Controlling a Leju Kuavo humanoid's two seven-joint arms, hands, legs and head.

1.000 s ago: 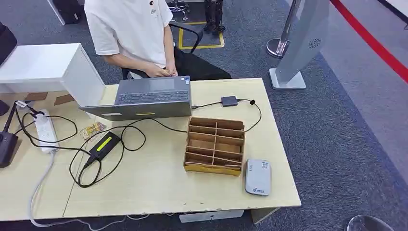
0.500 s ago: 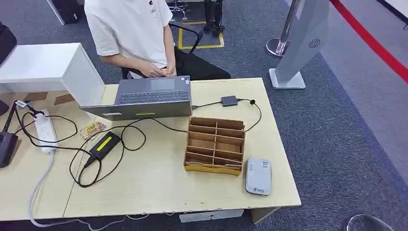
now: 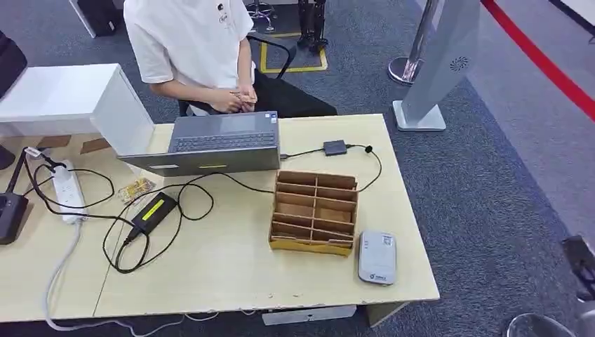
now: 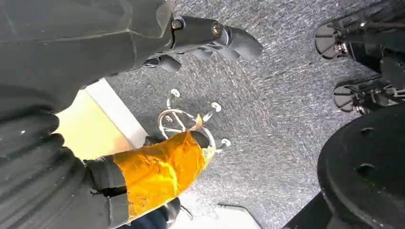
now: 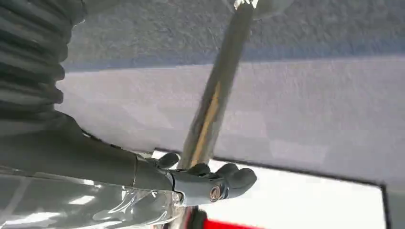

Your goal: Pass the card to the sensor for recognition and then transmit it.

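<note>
The grey card sensor lies flat near the table's front right corner, beside a brown cardboard divider box. I cannot make out a card. My left hand hangs over the grey carpet beside the table's edge, fingers apart and holding nothing. My right hand is also loose and holds nothing, in front of a shiny metal pole. A dark part of my right arm shows at the right edge of the head view, off the table.
A person sits behind the wooden table, hands together above a grey laptop. A power brick, cables and a white power strip lie on the left. A grey stand is on the carpet at the right.
A dark part of my right arm has come into the head view at the right edge. The person's hands have shifted slightly and are still together.
</note>
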